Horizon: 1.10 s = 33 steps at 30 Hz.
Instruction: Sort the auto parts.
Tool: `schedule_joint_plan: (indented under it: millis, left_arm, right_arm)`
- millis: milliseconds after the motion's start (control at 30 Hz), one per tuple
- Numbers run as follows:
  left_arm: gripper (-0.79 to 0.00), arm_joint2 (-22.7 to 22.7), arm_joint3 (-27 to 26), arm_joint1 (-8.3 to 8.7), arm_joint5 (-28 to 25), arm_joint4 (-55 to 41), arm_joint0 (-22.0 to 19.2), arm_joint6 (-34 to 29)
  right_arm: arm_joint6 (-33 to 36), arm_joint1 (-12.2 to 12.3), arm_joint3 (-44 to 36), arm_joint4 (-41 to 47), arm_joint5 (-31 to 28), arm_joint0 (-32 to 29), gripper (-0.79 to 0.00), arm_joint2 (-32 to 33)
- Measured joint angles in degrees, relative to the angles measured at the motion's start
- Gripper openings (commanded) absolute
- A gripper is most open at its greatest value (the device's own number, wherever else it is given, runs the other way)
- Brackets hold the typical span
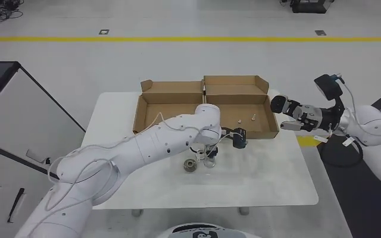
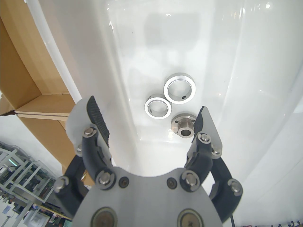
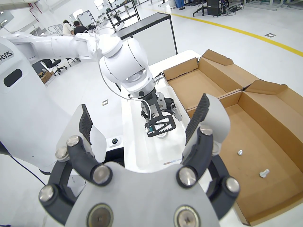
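Since the flanged hub (image 2: 184,126) stands bore-up on the glossy white surface (image 2: 165,36), just inside one pad (image 2: 198,121) of the left claw (image 2: 146,105), you have the nearer arm right over it. That claw is spread wide and holds nothing. The smaller ring (image 2: 158,106) and larger ring (image 2: 180,88) lie flat, rim to rim, just beyond the hub, and would crowd a closing stroke. The right claw (image 3: 143,101), likewise spread and empty, hangs well apart, past the right box (image 3: 260,128) holding two bolts (image 3: 264,173).
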Motion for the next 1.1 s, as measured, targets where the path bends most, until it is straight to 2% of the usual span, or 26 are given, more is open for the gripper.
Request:
schedule_joint_plan:
  millis: [100,200,400,500,533,567,1000,1100]
  left_arm:
    - [-0.049,0.00,0.76,-0.17,-0.90,0.59,0.32,0.90]
    - [-0.083,0.00,0.85,-0.19,-1.77,0.86,0.72,1.77]
    - [-0.055,0.00,1.03,0.02,-3.52,2.54,1.83,3.50]
    - [-0.086,0.00,1.29,0.12,-4.36,3.46,2.17,4.34]
    - [-0.065,0.00,1.36,0.14,-4.52,3.63,2.25,4.51]
    - [0.000,0.00,1.47,0.16,-4.69,3.63,2.33,4.68]
    - [0.000,-0.26,1.69,0.24,-4.49,4.05,2.93,5.96]
    - [0.000,-1.17,1.98,0.39,-5.07,1.17,3.35,5.66]
  right_arm:
    - [0.00,0.00,0.00,0.00,0.00,0.00,0.000,0.00]
    - [0.00,0.00,0.00,0.00,0.00,0.00,0.000,0.00]
    - [0.00,0.00,0.00,0.00,0.00,0.00,0.000,0.00]
    - [0.00,0.00,0.00,0.00,0.00,0.00,0.000,0.00]
    - [0.00,0.00,0.00,0.00,0.00,0.00,0.000,0.00]
    - [0.00,0.00,0.00,0.00,0.00,0.00,0.000,0.00]
    - [0.00,0.00,0.00,0.00,0.00,0.00,0.000,0.00]
    - [0.00,0.00,0.00,0.00,0.00,0.00,0.000,0.00]
